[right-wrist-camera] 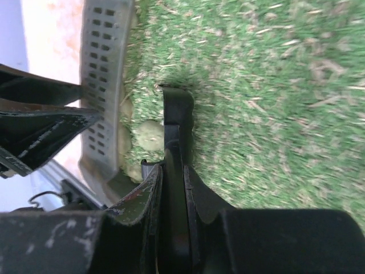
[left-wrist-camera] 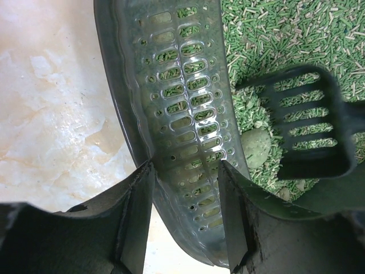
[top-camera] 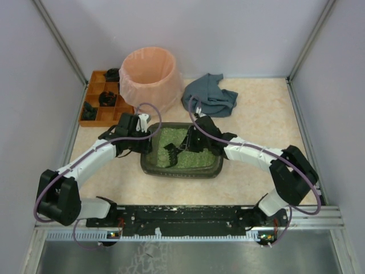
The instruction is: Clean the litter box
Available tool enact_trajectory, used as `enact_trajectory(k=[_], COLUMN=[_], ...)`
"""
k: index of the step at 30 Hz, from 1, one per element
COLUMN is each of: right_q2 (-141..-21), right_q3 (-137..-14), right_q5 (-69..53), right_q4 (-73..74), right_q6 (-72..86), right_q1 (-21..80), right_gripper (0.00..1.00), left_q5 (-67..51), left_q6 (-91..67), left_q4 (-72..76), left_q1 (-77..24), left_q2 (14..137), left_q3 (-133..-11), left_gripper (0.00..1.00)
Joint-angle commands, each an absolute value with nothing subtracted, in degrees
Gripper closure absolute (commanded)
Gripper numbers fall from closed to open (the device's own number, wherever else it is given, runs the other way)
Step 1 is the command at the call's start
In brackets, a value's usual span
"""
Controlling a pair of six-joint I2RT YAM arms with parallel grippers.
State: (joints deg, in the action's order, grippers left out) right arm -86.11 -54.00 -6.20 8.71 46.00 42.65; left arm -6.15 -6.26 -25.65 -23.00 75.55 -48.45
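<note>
Litter box [top-camera: 182,173], mid-table [top-camera: 256,114], is being straddled at its rim by left gripper [left-wrist-camera: 185,168], clamp state untellable; scoop [left-wrist-camera: 313,165] is being pinched by right gripper [right-wrist-camera: 173,171]; clump [left-wrist-camera: 255,145] likely needs undercutting next.

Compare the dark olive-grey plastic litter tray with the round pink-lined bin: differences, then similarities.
The olive-grey litter tray is shallow and rounded-rectangular; the pink-lined bin is tall and round. The tray holds green granules; the bin shows only pink liner. The tray is wider than the bin. Both are open-topped.
</note>
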Motion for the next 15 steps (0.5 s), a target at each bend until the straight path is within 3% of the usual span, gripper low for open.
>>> enact_trajectory(k=[1,9,15], right_q2=[-92.0,-87.9,-81.8], right_q3=[-49.8,-47.2,-43.7], right_q5=[-12.4,-6.2,-3.2], right_q4=[-0.7,-0.3,-2.0], right_q6=[52.0,53.7,54.0], right_q1=[46.6,46.8,45.4], right_gripper=[1.00,1.00,1.00], left_q5=[-9.3,-9.4,-11.5], left_q6=[-5.8,-5.7,-4.4], left_q4=[-26.1,-26.0,-25.0], left_q1=[-23.2,-23.2,-23.2], left_q2=[77.2,76.5,73.7], left_q3=[-48.7,-48.3,-47.7], left_gripper=[0.46,0.46,0.38])
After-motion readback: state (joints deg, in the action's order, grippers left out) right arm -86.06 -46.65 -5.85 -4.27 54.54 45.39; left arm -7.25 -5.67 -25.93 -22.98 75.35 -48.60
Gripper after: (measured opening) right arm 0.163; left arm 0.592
